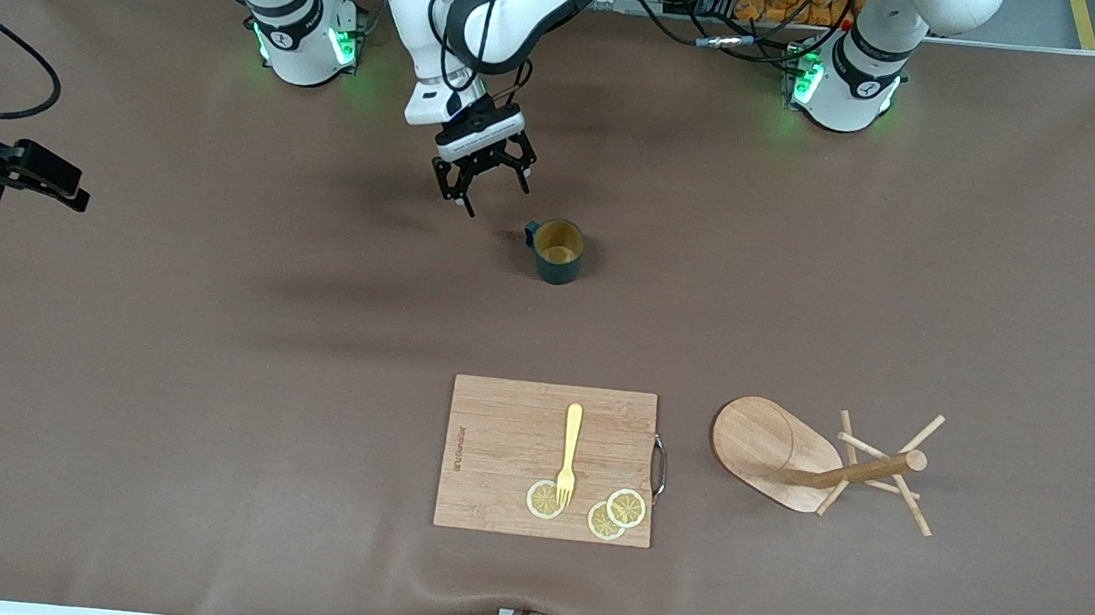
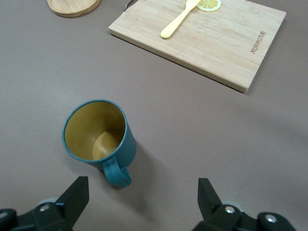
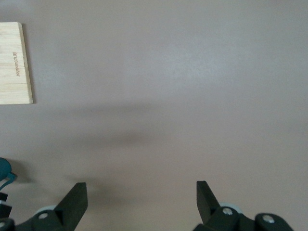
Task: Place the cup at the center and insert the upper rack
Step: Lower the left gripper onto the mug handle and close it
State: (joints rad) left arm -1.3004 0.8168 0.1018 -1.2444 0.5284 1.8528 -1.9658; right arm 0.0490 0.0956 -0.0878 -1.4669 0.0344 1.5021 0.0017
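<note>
The dark teal cup stands upright on the brown table, its handle turned toward my left gripper; it also shows in the left wrist view. My left gripper is open and empty, over the table just beside the cup toward the right arm's end. The wooden mug tree lies on its side, nearer the front camera than the cup, toward the left arm's end; its base edge shows in the left wrist view. My right gripper is open and empty, waiting high over the right arm's end.
A rectangular wooden cutting board lies beside the mug tree, nearer the front camera than the cup, with a yellow fork and lemon slices on it. The board also shows in both wrist views.
</note>
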